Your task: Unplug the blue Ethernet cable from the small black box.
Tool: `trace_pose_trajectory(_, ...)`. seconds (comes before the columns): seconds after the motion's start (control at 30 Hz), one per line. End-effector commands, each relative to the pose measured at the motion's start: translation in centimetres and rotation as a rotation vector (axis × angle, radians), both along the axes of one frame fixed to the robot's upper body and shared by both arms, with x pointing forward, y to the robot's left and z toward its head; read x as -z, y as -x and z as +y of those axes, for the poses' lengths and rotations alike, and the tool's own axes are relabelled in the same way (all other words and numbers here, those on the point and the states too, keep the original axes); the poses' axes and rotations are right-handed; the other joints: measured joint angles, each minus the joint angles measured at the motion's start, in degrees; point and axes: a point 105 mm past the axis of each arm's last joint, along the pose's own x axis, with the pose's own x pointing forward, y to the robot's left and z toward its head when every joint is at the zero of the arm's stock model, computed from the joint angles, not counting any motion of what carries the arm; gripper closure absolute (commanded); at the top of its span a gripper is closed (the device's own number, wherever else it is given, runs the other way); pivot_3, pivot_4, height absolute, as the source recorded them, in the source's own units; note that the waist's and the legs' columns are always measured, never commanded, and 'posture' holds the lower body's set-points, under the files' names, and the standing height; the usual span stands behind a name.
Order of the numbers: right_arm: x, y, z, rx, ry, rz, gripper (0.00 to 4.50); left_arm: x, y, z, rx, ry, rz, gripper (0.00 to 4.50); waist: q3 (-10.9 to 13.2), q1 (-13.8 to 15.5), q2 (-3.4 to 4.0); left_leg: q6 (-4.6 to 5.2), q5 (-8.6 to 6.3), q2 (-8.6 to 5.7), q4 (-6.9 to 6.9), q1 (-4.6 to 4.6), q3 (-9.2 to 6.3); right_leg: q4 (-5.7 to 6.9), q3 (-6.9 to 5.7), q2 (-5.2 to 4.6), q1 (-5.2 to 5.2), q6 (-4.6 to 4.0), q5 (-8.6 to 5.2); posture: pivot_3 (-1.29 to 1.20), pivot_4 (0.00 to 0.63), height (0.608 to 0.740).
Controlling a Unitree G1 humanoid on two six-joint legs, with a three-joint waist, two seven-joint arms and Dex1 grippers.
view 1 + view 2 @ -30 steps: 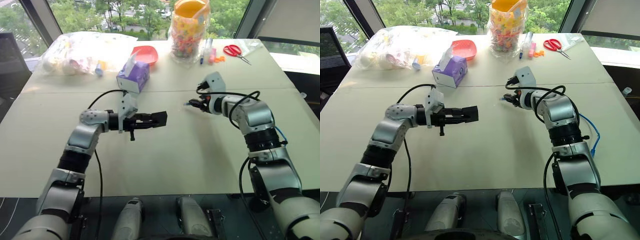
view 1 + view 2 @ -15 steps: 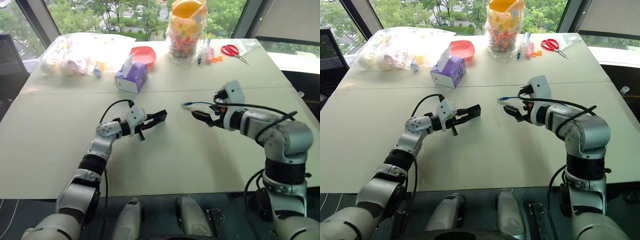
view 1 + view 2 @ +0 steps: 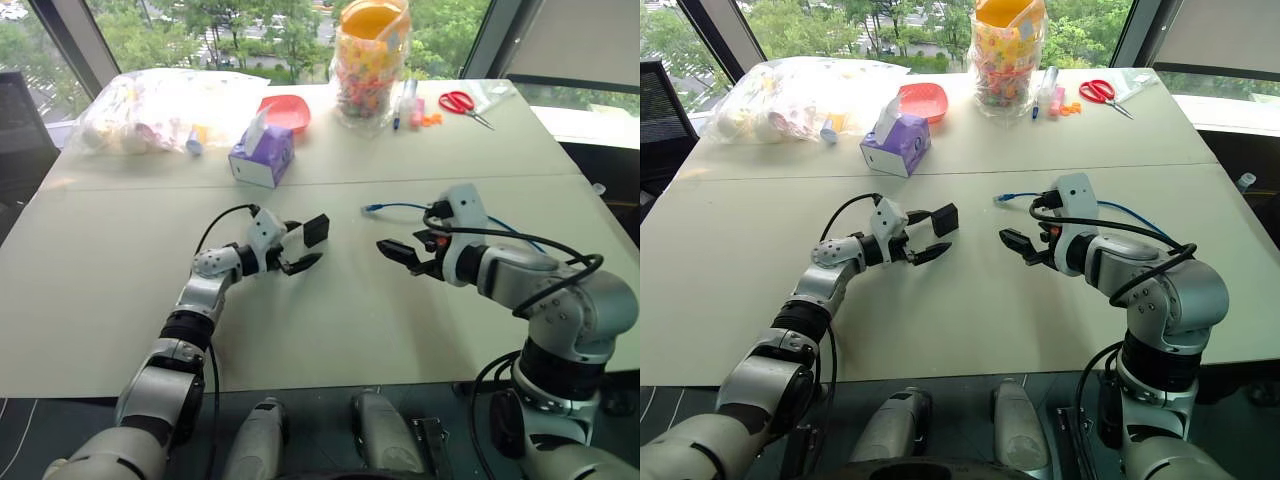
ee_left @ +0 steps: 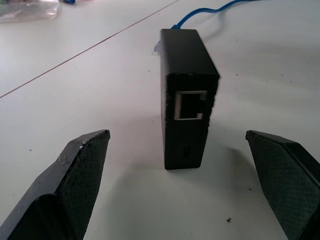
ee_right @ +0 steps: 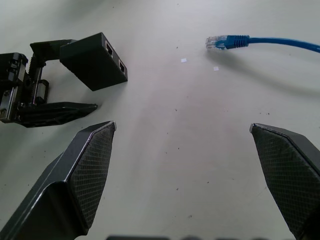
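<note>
The small black box (image 4: 186, 95) stands on end on the table, its empty port facing my left wrist camera. My left gripper (image 3: 305, 245) is open around it, and the box (image 3: 316, 230) sits close to the farther finger; I cannot tell whether they touch. The blue Ethernet cable (image 3: 372, 208) lies loose on the table, its clear plug (image 5: 216, 42) apart from the box, and the cord runs away behind my right arm. Short of the plug, my right gripper (image 3: 398, 255) hangs open and empty.
A purple tissue box (image 3: 264, 155), a red bowl (image 3: 285, 108) and a plastic bag of items (image 3: 160, 100) sit at the back left. A candy jar (image 3: 372, 60), pens (image 3: 408, 100) and red scissors (image 3: 465, 102) stand at the back right.
My left gripper sank to the table and opened, leaving the black box standing. My right gripper opened and drew back toward me, and the blue plug now lies on the table.
</note>
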Motion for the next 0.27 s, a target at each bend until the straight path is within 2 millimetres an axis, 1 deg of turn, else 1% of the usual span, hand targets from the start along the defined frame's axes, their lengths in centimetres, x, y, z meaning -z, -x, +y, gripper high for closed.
trace_pose_trajectory(0.03,-0.8,0.7,0.1,-0.019,0.004,-0.039,0.00,-0.9,0.5,1.4,-0.005,0.015,-0.011,0.05,0.00,0.01,0.00,0.00,0.00,0.00,-0.01,0.00,0.00,0.00,0.00,0.00,-0.01,0.00,0.00,0.00,0.150,0.740)
trace_pose_trajectory(0.27,-0.9,2.3,0.2,-0.098,0.028,-0.074,0.00,-3.2,1.7,3.3,-0.006,0.028,-0.022,0.05,0.00,0.16,0.00,0.00,0.00,0.00,-0.04,-0.03,-0.02,-0.03,0.00,0.00,-0.02,-0.01,0.00,0.00,0.150,0.740)
